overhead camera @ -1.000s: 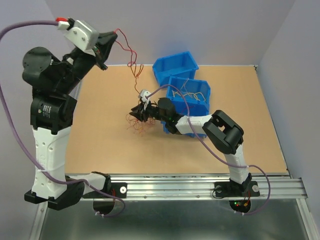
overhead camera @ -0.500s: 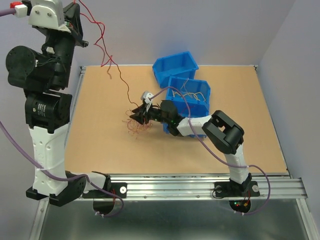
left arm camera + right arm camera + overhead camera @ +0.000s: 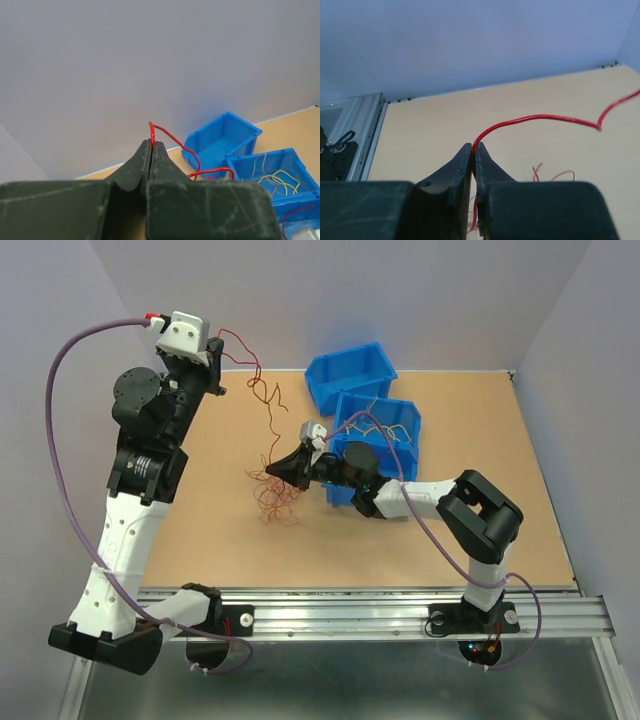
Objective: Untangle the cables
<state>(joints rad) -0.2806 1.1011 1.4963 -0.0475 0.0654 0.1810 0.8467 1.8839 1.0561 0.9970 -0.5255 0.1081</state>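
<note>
Top external: my left gripper [image 3: 212,345] has come down from the high far-left reach it had half a second ago. The red cable [image 3: 262,390] it pulled long and taut then now hangs slack, in loose curls. My right gripper [image 3: 280,468] has risen slightly and sits at the right edge of the pile of cables [image 3: 275,495], mid-table [image 3: 200,520].

Left wrist view: left gripper [image 3: 151,145] is pinched tight on the red cable [image 3: 172,140], which sticks out above the tips and loops off right. Right wrist view: right gripper [image 3: 473,147] is clamped on the same-colour cable [image 3: 540,118], which arcs away right.

My read: two points of one strand are pinned, and it still runs down into the clump. The slack looks like a reset before another pull. The rest of the pile is still knotted, so the task is early.

Cables are hair-thin, glossy and kinked, and they hold their curls. The three bins [image 3: 350,370] at back centre are hard blue plastic with open tops; the middle one holds pale and yellow strands. The table is a matte tan board. My fingers [image 3: 135,170] are dark, scuffed and tapered.
</note>
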